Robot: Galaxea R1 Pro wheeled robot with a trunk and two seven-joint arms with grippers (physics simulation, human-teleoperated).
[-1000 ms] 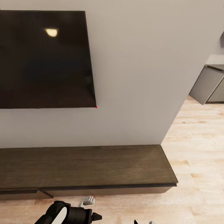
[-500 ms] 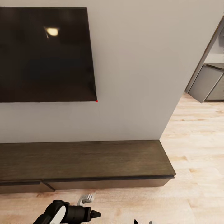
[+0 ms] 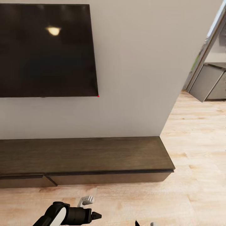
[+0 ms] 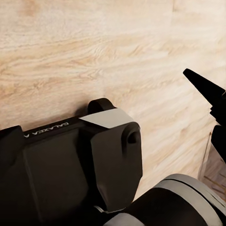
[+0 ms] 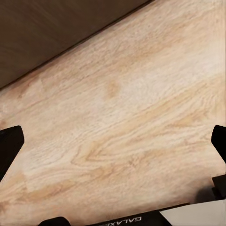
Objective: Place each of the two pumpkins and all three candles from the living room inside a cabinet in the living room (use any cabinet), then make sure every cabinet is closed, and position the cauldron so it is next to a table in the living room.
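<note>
The long low dark-brown cabinet (image 3: 94,153) runs along the wall ahead, and its face shows as a dark band (image 5: 56,33) in the right wrist view. Its left drawer front (image 3: 22,181) stands slightly proud of the right one. My left gripper (image 3: 91,208) hangs low over the floor in front of the cabinet, fingers apart and empty. My right gripper (image 5: 113,141) is open over bare wood floor, and its tips (image 3: 144,223) peek in at the head view's bottom edge. The pumpkins, candles, cauldron and table are out of view.
A large black TV (image 3: 44,50) hangs on the pale wall above the cabinet. The wall ends at a corner (image 3: 163,125) on the right. Beyond it, light wood floor (image 3: 197,163) leads toward grey kitchen units (image 3: 207,83).
The whole view has shifted: the TV and cabinet sit higher in the picture and more floor shows in front, so the camera has moved. Both arms keep the same pose.
</note>
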